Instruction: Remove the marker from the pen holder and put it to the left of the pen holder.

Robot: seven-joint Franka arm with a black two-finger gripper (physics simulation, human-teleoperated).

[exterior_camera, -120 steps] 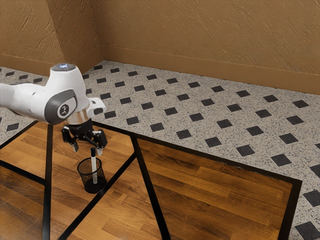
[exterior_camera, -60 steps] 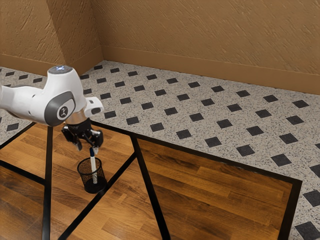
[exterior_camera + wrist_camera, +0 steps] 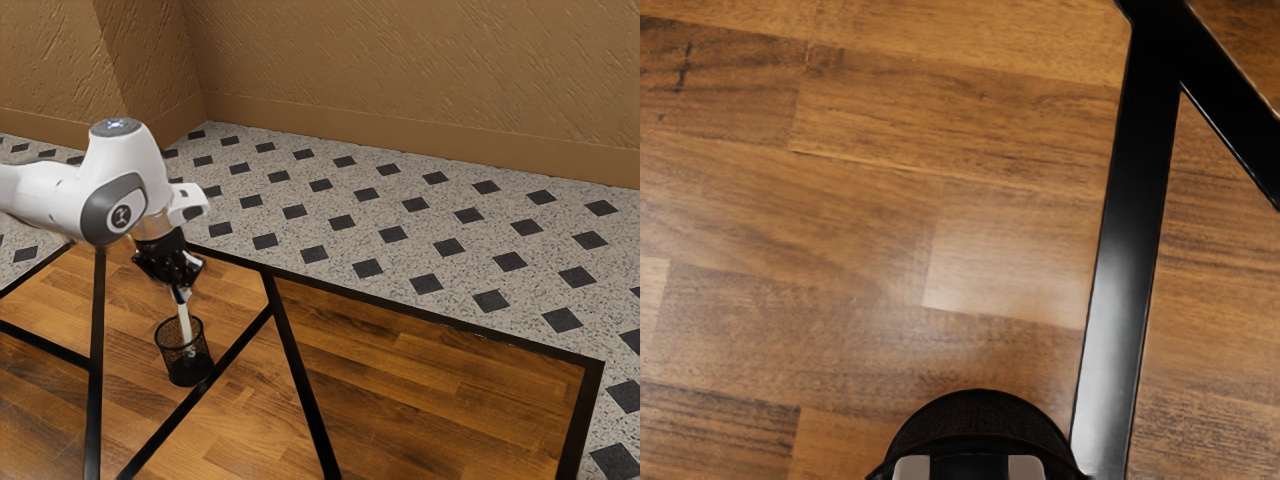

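The exterior view gives the height that the wrist view flattens: there the black two-finger gripper (image 3: 181, 291) hangs directly over the pen holder (image 3: 187, 374), and the marker (image 3: 185, 327) slants between them. Its upper end is between the jaws, which stand narrow, closed on it from both sides. The lower part is inside the mesh wall of the holder, so the marker is not out on the table (image 3: 420, 365). It leans a little, its top toward the exterior view's left.

The wrist view looks down on bare wood planks and the black rim of the holder (image 3: 980, 400), with two pale fingertips (image 3: 912, 468) in front of it and something dark between them; whether that is the marker's end I cannot tell.

The holder stands upright, just beside a black strip (image 3: 165, 426), well apart from the table's corner at the exterior view's right and nearer the long far edge.
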